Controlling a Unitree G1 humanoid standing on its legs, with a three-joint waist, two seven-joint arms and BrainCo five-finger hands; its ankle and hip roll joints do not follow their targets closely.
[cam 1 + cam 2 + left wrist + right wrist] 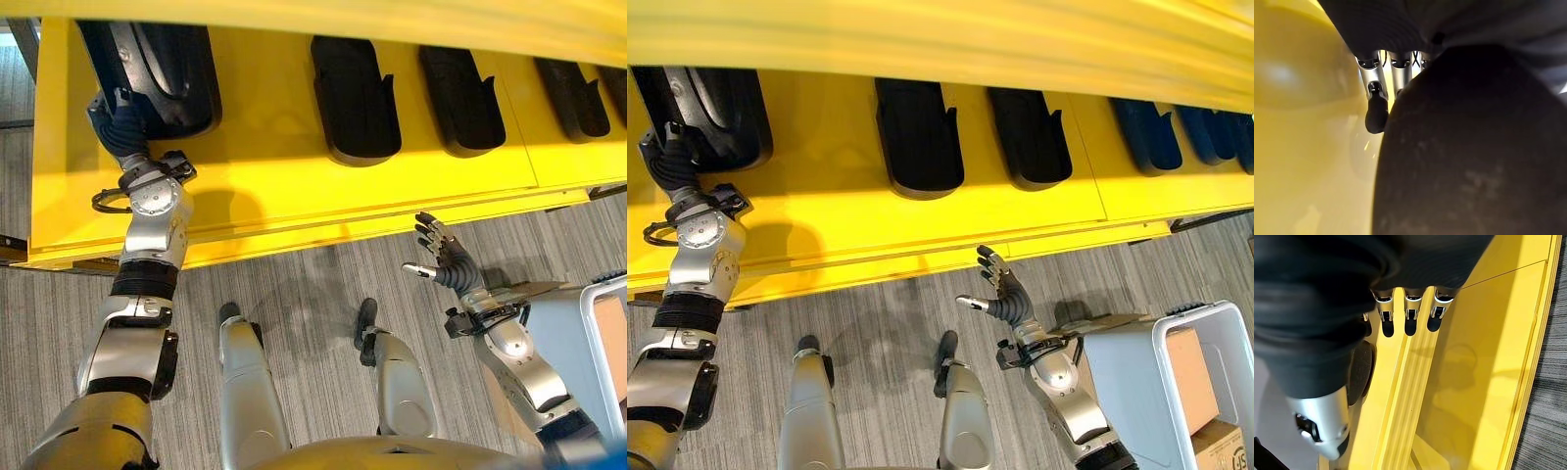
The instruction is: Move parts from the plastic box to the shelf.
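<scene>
A large black part (162, 69) lies at the far left of the yellow shelf (294, 191). My left hand (120, 125) reaches onto the shelf at that part's near end. In the left wrist view the part (1474, 147) sits right against the palm, with the fingers (1375, 93) along its edge. My right hand (1004, 294) hangs open over the floor just in front of the shelf edge, fingers spread and holding nothing. The grey plastic box (1205, 328) stands at the lower right, beside the right forearm.
More dark parts (355, 98) (460, 98) (573, 98) lie in a row on the shelf to the right. An upper yellow shelf board (392, 15) overhangs the back. Brown cardboard pieces (1190, 377) sit in the plastic box. Grey striped floor (294, 284) runs in front.
</scene>
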